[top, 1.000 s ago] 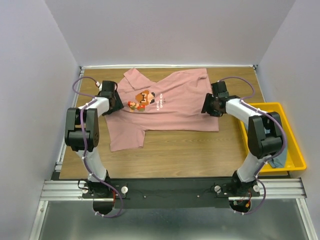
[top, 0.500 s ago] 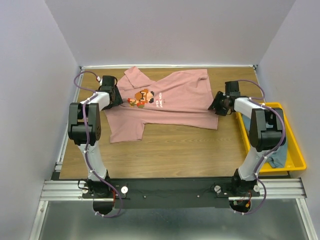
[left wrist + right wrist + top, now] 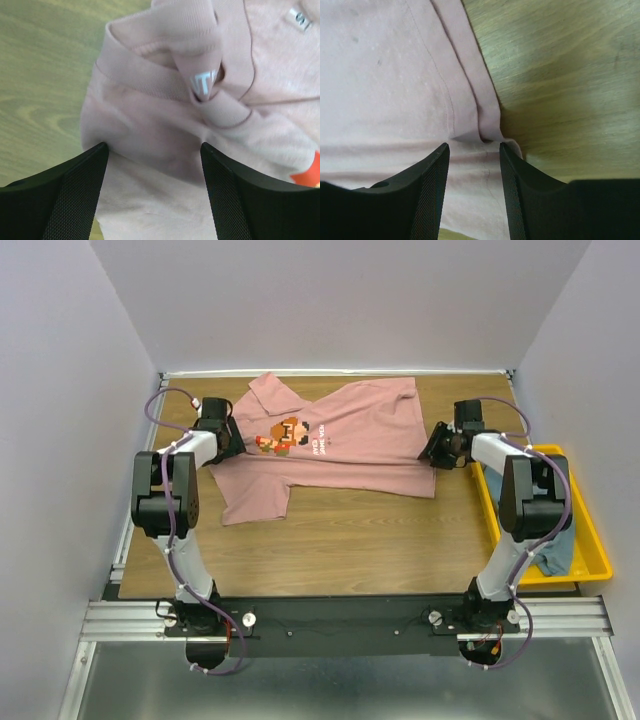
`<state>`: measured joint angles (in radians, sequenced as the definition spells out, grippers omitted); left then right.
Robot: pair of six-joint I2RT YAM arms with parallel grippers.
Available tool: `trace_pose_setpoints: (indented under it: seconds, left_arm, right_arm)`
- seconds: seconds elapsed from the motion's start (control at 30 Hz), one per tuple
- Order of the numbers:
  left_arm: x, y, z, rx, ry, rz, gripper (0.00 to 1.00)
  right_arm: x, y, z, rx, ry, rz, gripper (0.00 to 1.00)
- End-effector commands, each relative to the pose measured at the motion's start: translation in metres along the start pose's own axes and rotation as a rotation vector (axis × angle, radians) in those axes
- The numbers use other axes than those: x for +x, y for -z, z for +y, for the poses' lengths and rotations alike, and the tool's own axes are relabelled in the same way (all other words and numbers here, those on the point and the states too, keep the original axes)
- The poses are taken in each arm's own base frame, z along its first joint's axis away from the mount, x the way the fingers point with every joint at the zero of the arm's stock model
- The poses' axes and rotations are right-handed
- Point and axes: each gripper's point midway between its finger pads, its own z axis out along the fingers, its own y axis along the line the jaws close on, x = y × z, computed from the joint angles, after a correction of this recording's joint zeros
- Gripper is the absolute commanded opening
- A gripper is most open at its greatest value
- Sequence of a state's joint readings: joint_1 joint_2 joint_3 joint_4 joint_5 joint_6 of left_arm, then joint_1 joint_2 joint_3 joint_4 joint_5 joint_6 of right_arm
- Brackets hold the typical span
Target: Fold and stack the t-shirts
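Note:
The dusty-pink t-shirt (image 3: 350, 440) with an orange-brown cartoon print lies spread across the far half of the wooden table (image 3: 350, 540). My left gripper (image 3: 232, 437) is low at its left shoulder. In the left wrist view the left gripper (image 3: 154, 150) is open wide over pink cloth (image 3: 165, 115) just below the collar. My right gripper (image 3: 437, 452) is at the shirt's right edge. In the right wrist view the right gripper (image 3: 473, 148) stands open astride the folded hem (image 3: 385, 75). The blue-grey t-shirt (image 3: 556, 558) lies crumpled in the yellow bin.
The yellow plastic bin (image 3: 590, 512) stands at the table's right edge, beside the right arm. White walls close in the table at the back and sides. Bare wood shows between the shirt and the arm bases.
The right gripper moved outward and both moved slightly away from the bases over the last second, and the shirt's near edge and left sleeve drew away with them. Little moved in the last half second.

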<state>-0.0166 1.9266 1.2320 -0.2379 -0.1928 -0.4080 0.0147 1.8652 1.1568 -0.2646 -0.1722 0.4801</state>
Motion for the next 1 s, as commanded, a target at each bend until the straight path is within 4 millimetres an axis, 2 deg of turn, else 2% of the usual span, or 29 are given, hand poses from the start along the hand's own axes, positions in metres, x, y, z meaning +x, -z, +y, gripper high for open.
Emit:
trace_pose_setpoints:
  seconds: [0.0,0.1,0.13,0.17,0.23,0.27,0.3,0.33,0.37,0.47,0.53,0.6,0.7,0.8,0.83,0.87,0.93,0.97]
  left_arm:
    - [0.020,0.015,0.010,-0.006,0.008,0.067,0.84]
    - [0.001,0.043,0.008,-0.033,0.021,0.004,0.86]
    - [0.004,0.043,0.012,-0.052,0.024,0.010,0.86]
    - [0.004,0.055,0.011,-0.054,0.030,-0.010,0.86]
    - [0.005,0.074,0.014,-0.063,0.031,-0.035,0.87]
    - [0.021,0.076,0.020,-0.075,0.032,-0.012,0.87]
    - [0.022,0.087,0.022,-0.066,0.038,-0.024,0.87]
    - [0.029,0.091,0.025,-0.067,0.042,-0.017,0.87]
    - [0.050,0.092,0.034,-0.083,0.037,0.025,0.87]
    - [0.080,0.103,0.042,-0.072,0.031,0.072,0.85]
    - [0.092,0.111,0.043,-0.053,0.053,0.094,0.83]
    - [0.107,0.116,0.035,-0.005,0.047,0.127,0.81]
    - [0.103,0.128,0.024,0.027,0.034,0.115,0.78]
    - [0.096,0.143,-0.002,0.126,0.000,0.102,0.73]
    - [0.100,0.148,-0.019,0.185,-0.029,0.110,0.73]
    - [0.101,0.150,-0.028,0.209,-0.044,0.118,0.72]
    - [0.116,0.152,-0.042,0.256,-0.083,0.174,0.72]
    - [0.131,0.150,-0.051,0.268,-0.123,0.219,0.72]
  right_arm:
    - [-0.001,0.028,0.022,-0.023,0.089,-0.026,0.53]
    - [0.000,0.044,0.033,0.001,0.147,-0.053,0.55]
    - [0.002,0.048,0.034,0.014,0.161,-0.057,0.55]
    - [0.001,0.051,0.032,0.045,0.173,-0.074,0.56]
    - [0.015,0.059,0.035,0.060,0.191,-0.062,0.56]
    - [0.020,0.060,0.032,0.082,0.199,-0.063,0.56]
    - [0.026,0.064,0.028,0.094,0.198,-0.058,0.56]
    - [0.031,0.065,0.028,0.096,0.198,-0.050,0.56]
    - [0.037,0.067,0.025,0.106,0.204,-0.039,0.56]
    - [0.047,0.075,0.024,0.099,0.210,-0.032,0.56]
    - [0.052,0.077,0.022,0.101,0.217,-0.020,0.56]
    - [0.057,0.081,0.023,0.089,0.225,-0.013,0.56]
    - [0.068,0.083,0.043,-0.007,0.275,0.032,0.56]
    - [0.076,0.082,0.056,-0.059,0.295,0.064,0.56]
    - [0.079,0.080,0.057,-0.064,0.292,0.075,0.56]
    - [0.079,0.078,0.056,-0.062,0.288,0.077,0.56]
    - [0.080,0.076,0.056,-0.058,0.287,0.081,0.56]
    - [0.079,0.076,0.056,-0.056,0.283,0.079,0.56]
